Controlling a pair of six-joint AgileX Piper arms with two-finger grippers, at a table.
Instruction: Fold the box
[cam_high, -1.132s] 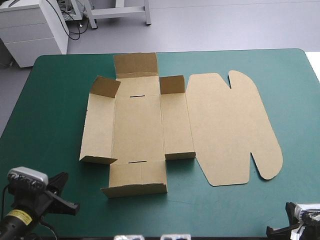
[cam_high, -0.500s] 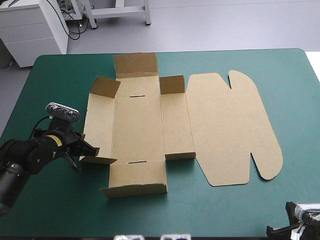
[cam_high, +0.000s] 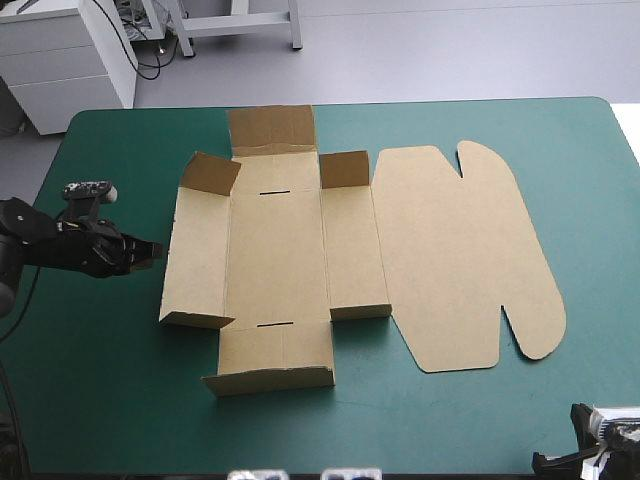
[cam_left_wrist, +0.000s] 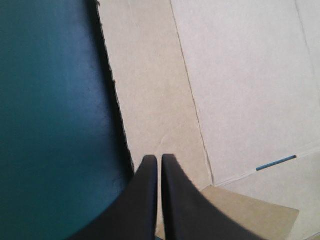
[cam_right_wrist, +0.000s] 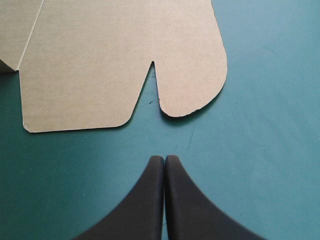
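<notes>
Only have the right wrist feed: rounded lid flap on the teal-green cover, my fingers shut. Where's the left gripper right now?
Observer: The left gripper is at the left edge of the box, about midway along its left side panel, tips pointing in at the board.
Operator: Any walls up on the box? I only see lid.
Observer: Partly. The far end flap and the two far corner tabs stand raised, and the near end flap is tilted up. The lid lies flat on the right.
</notes>
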